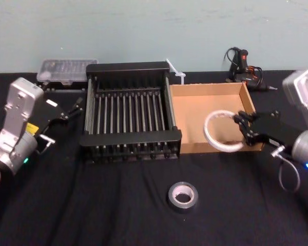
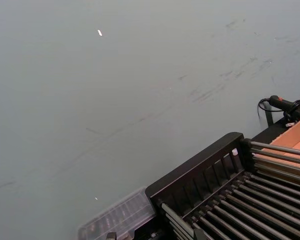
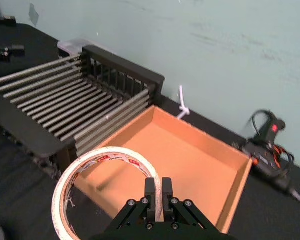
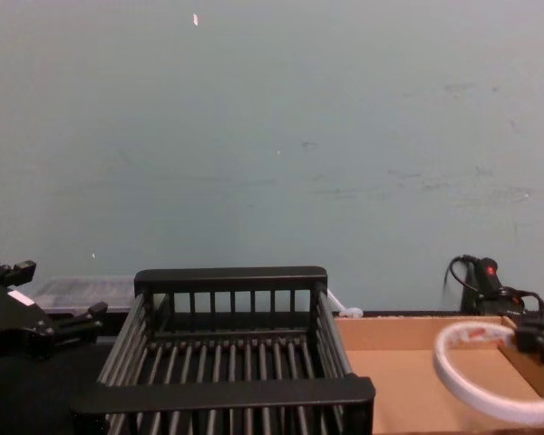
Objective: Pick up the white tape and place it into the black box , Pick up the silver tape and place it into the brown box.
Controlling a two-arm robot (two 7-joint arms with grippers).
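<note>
My right gripper (image 1: 242, 129) is shut on the white tape (image 1: 209, 134), holding the ring on edge just above the front part of the brown box (image 1: 195, 115). In the right wrist view the fingers pinch the tape's (image 3: 97, 157) rim over the cardboard floor (image 3: 180, 155). To the left of the brown box stands the black box (image 1: 131, 137), with nothing in it. The silver tape (image 1: 183, 196) lies flat on the black table in front of both boxes. My left gripper (image 1: 72, 109) hangs open to the left of the black box.
A clear plastic case (image 1: 66, 70) lies behind the black box at the back left. At the back right a black tool with cables (image 1: 244, 64) rests by the wall. A white zip tie (image 1: 175, 70) sits behind the boxes.
</note>
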